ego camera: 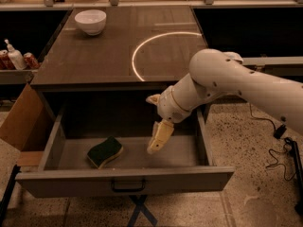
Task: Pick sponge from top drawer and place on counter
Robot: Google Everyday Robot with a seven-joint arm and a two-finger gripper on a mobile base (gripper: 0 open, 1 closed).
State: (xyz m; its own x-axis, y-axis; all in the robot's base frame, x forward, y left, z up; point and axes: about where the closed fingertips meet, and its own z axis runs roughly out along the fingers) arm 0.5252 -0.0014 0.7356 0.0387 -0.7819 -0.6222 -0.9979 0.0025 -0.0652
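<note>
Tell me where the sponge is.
The sponge lies left of centre in the open top drawer; the gripper hangs apart, further right in the camera view.

Warm, dim light comes from above, brightest on the table [85,56] in the upper middle of the frame, where the pale arc [134,56] glares. The drawer [189,176] lies in deep shadow at its back, and the gripper [158,138], hanging just below centre, catches a yellowish sheen.

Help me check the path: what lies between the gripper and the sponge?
The gripper hangs inside the open top drawer, apart from the sponge. The camera view shows only bare drawer floor between them.
</note>
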